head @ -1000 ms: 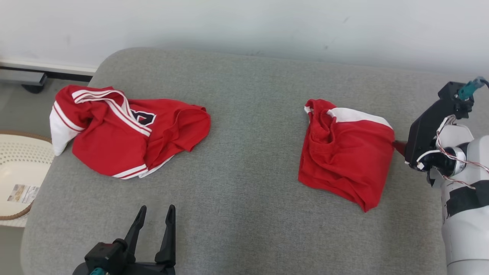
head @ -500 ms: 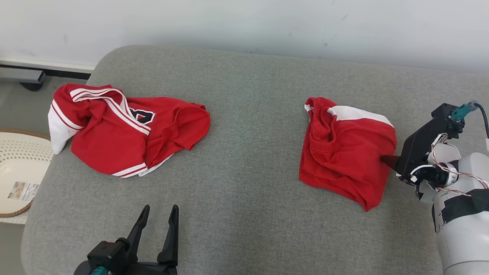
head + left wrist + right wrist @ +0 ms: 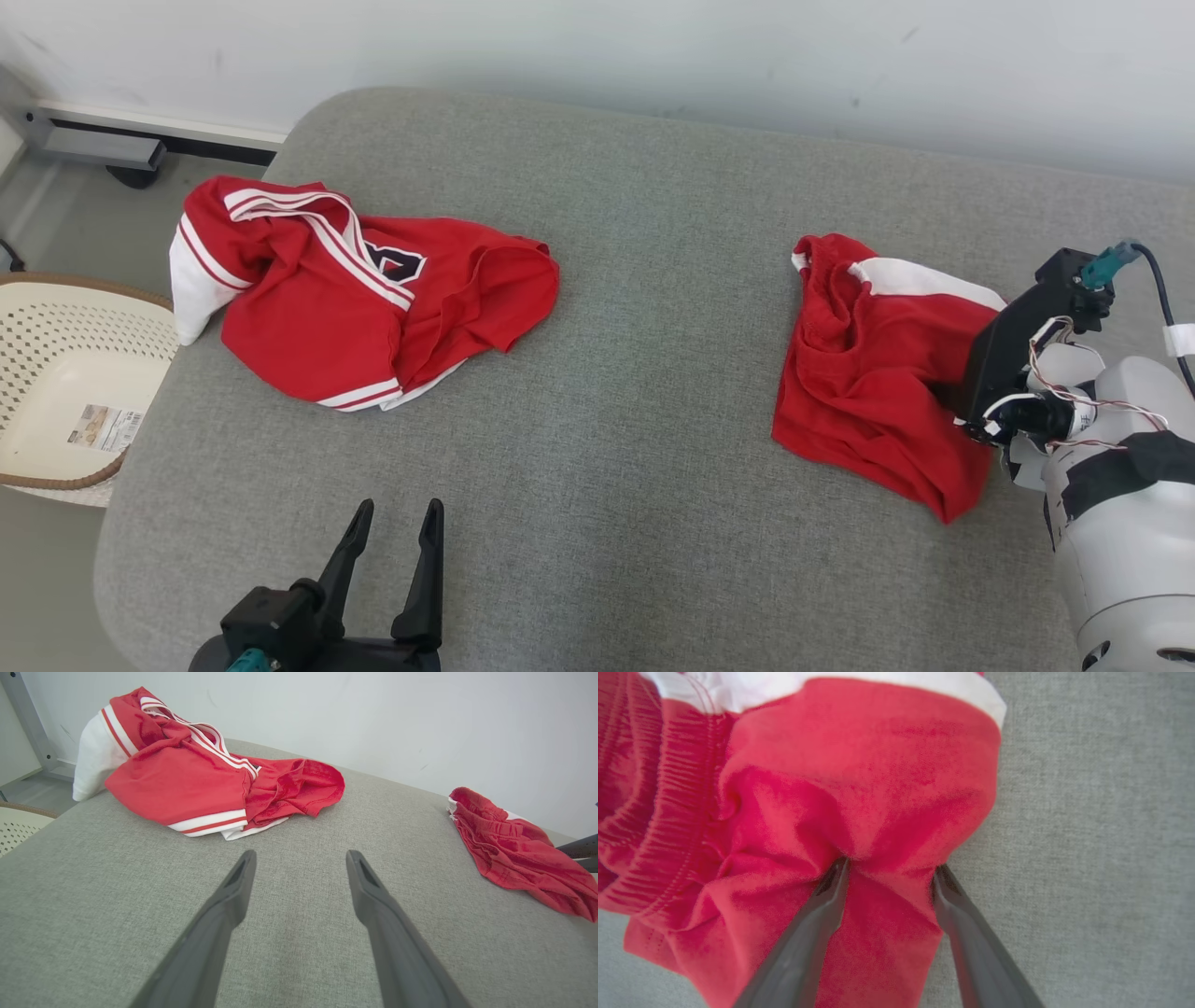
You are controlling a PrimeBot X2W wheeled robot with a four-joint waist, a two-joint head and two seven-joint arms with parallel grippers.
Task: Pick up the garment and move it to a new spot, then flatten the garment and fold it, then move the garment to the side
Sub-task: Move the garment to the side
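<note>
The red shorts, with a white stripe and a ribbed waistband, lie loosely folded near the right edge of the grey cushion, roughly midway between its far and near edges. My right gripper is pressed into them from the right. Its jaws stand wide, one finger sunk in a crease and the other at the very edge of the cloth, with a raised ridge of red fabric between them. Nothing looks pinched yet, but the shorts are already folded, so I judge I am at the last step, moving them to the side.

The next move calls for bringing the jaws together on that ridge and catching enough layers that it does not slip. Then I lift, check that the whole garment comes away, and carry it toward the right side of the cushion.

My left gripper hovers at the near edge, left of centre, jaws wide and holding nothing. A red-and-white jersey lies bunched at the far left corner, well apart from the shorts. A pale basket sits on the floor off the left edge.
</note>
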